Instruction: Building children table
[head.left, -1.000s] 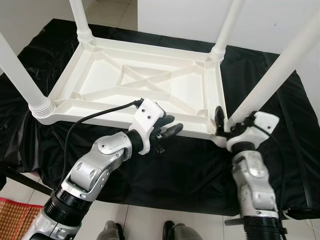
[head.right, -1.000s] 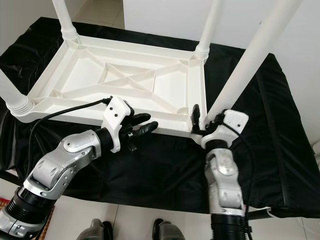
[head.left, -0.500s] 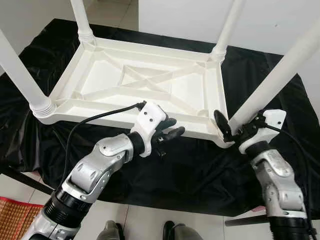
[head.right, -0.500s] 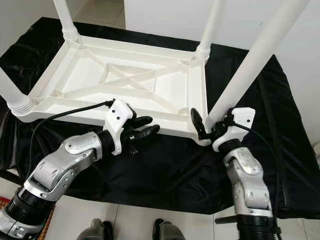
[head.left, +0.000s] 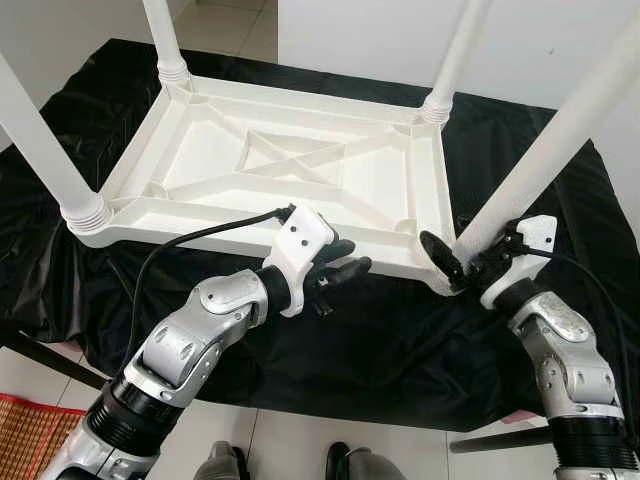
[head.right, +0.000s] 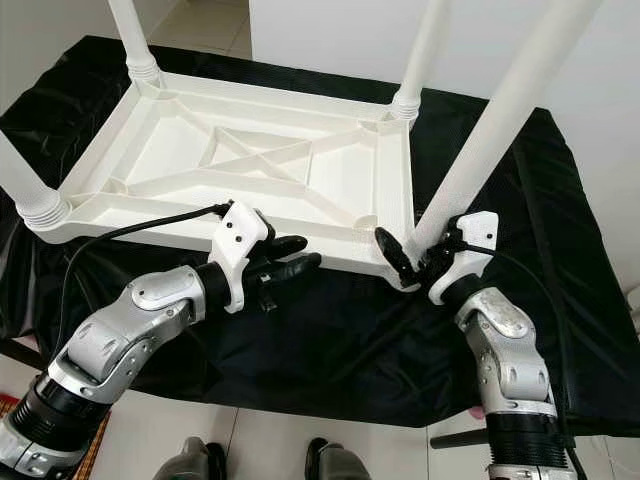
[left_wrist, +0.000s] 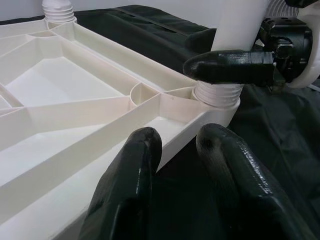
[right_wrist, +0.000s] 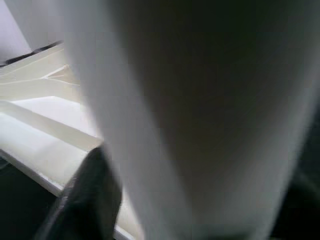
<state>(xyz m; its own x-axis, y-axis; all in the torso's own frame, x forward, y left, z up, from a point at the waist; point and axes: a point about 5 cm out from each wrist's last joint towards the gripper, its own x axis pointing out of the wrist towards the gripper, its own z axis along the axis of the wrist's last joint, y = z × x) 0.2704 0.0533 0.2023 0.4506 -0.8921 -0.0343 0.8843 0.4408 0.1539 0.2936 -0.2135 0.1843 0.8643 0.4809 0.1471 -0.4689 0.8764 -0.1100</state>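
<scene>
while the upturned white tabletop (head.left: 290, 165) lies underside-up on the black cloth (head.left: 400, 340), four white legs are seen standing up from its corners. at its near long edge the left gripper (head.left: 340, 263) is held with its two fingers a little apart, the fingertips hovering by the rim and nothing gripped. at the tabletop's near right corner the leg (head.left: 560, 130) is clasped low down, just above its ribbed collar (left_wrist: 217, 95), by the right gripper (head.left: 458, 262), whose fingers are closed around it. the leg is seen leaning outward from the tabletop, so it is judged not fully seated. if it is twisted or pushed off-axis, the threads could be crossed or the socket strained; since the tabletop is not held on the left, it could be dragged across the slick cloth instead.
</scene>
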